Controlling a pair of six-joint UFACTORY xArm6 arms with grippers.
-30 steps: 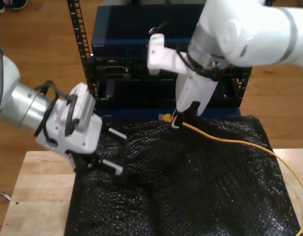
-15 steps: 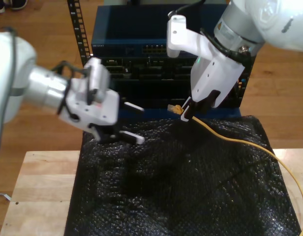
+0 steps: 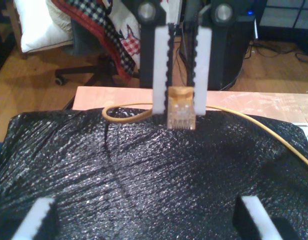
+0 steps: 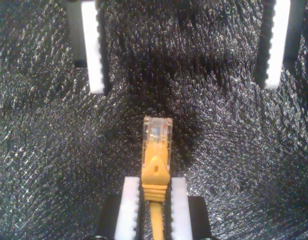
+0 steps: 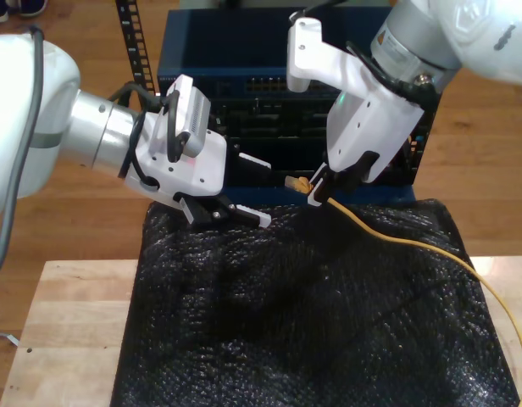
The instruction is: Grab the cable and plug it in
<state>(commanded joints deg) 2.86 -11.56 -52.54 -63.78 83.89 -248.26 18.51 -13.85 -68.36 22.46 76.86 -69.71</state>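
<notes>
**Cable in hand, port not yet reached**

Cable [image 5: 397,242] is pinched just behind its clear plug [image 4: 157,131] by my second pincer [image 4: 155,197], held above the black sheet [image 5: 312,322] on the worktop [image 5: 66,322]. My first pincer [image 5: 244,188] hangs spread wide, empty, facing the plug. Next, I judge, comes my first pincer taking the plug from my second. Individual ports on the rack unit [image 5: 244,85] are too dark to pick out.
</notes>
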